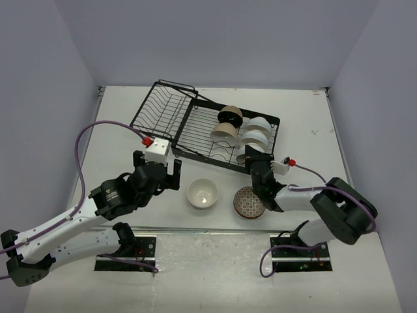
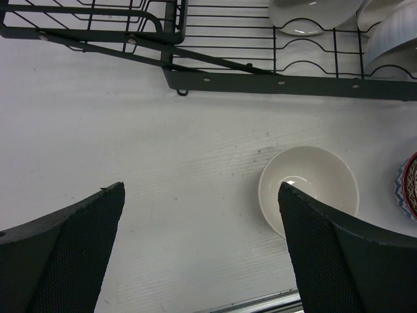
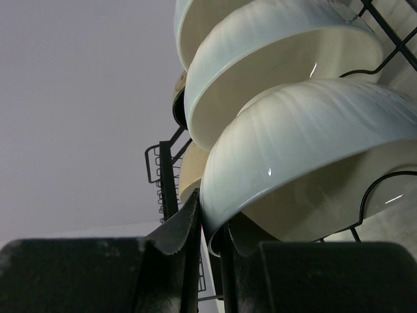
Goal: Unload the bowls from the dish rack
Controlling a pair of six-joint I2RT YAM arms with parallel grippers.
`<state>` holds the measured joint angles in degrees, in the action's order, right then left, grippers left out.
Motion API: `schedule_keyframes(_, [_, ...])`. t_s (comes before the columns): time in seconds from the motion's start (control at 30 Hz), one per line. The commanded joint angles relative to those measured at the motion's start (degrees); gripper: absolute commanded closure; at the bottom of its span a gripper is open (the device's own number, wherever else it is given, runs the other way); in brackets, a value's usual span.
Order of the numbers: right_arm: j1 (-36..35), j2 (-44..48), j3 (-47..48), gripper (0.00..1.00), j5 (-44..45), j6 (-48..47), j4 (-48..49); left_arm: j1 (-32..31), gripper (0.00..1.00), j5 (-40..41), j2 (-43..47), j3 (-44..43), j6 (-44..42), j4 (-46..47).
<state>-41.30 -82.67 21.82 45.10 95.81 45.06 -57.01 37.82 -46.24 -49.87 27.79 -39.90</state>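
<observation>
Right pincer (image 3: 208, 223) is clamped on the rim of the nearest white bowl (image 3: 306, 150), at the near-right part of the dish rack (image 2: 280, 83). That bowl stands on edge in the rack's wavy wires. Two more white bowls (image 3: 273, 59) stand on edge right behind it in the same row. Left of that row, also in the rack's wavy wires, sit beige and dark bowls (image 1: 228, 122). There are two. Left pincer (image 2: 201, 189) is spread wide with nothing in it, hovering over the bench (image 2: 163, 150) just in front of the rack's near edge. Two bowls sit upright on the bench in front of the rack: a plain white bowl (image 1: 202, 193) and, to its right, a scale-patterned bowl (image 1: 249, 202). They are near each other but not touching.
</observation>
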Motion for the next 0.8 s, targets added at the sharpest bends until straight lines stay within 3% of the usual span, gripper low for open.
schedule_keyframes(0.0, [-0.4,-0.6,-2.0,1.0,3.8,-3.8,8.5,0.4,0.0,-0.1,0.6,0.4,-1.8,2.5])
schedule_keyframes(0.13, [-0.4,-3.2,-5.6,1.0,1.8,-11.7,26.2,0.4,0.0,0.0,0.3,0.4,-1.9,2.5])
schedule_keyframes(0.4, [-0.4,-10.8,-8.2,1.0,-3.3,-19.8,49.8,0.5,0.0,0.2,0.0,0.4,-1.8,2.5])
schedule_keyframes(0.77, [-0.4,-4.0,-6.3,1.0,-11.6,-28.0,49.6,0.9,0.0,-0.1,-0.1,0.3,-1.9,2.6])
